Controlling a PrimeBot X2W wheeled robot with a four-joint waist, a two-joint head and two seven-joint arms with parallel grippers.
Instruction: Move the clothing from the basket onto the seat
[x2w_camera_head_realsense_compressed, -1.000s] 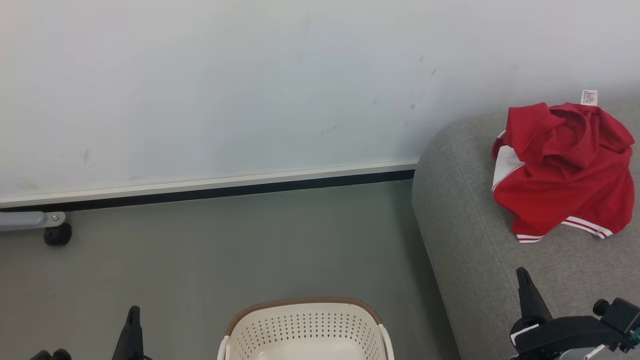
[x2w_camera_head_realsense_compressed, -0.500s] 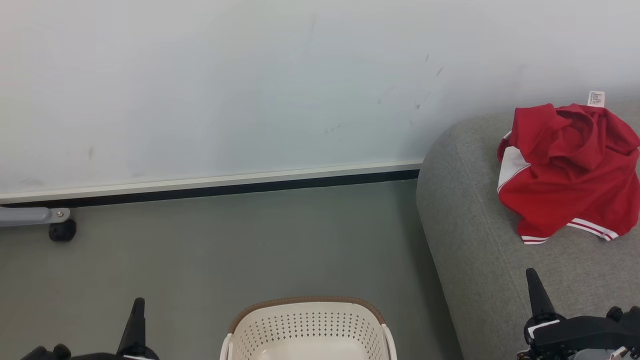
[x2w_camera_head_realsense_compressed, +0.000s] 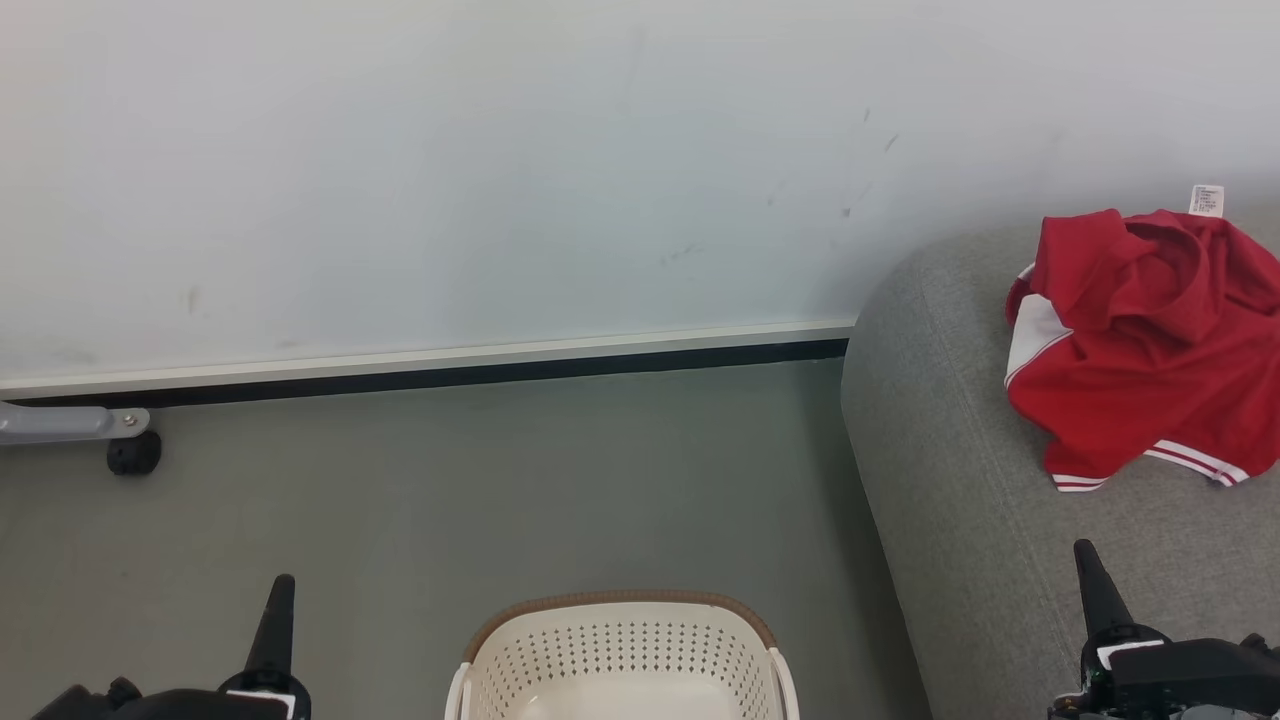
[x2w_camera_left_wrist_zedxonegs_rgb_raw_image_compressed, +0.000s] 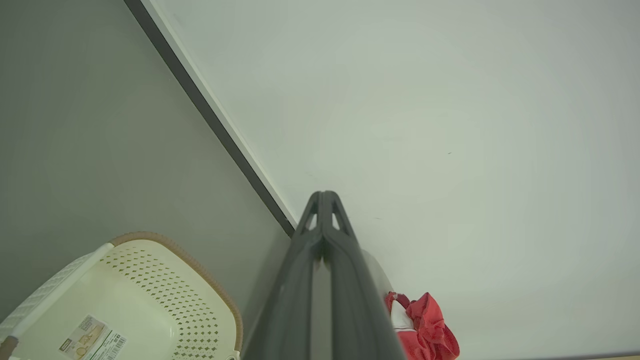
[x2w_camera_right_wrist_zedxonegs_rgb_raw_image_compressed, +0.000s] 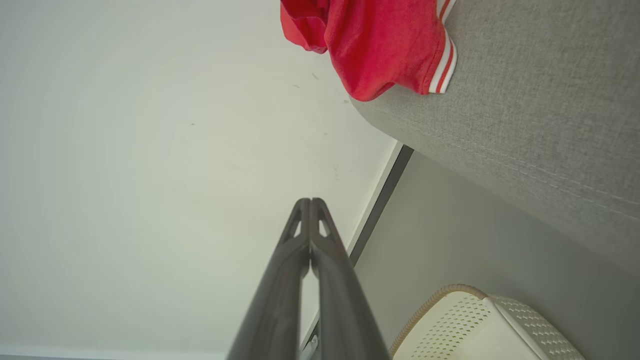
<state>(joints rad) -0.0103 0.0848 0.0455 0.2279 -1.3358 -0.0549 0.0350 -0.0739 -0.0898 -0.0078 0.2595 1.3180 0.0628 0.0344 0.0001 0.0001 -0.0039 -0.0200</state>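
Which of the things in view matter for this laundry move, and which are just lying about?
Job things:
- grey seat
- red clothing, heaped on it
- cream basket, no clothing seen inside

Lying about:
- black caster wheel
- grey bar above it
- skirting board along the wall

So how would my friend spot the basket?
Find the big grey sofa on the right, then look at the floor left of it. The basket sits there: cream plastic, dotted with holes, brown rim, unlike the red clothing on the sofa.
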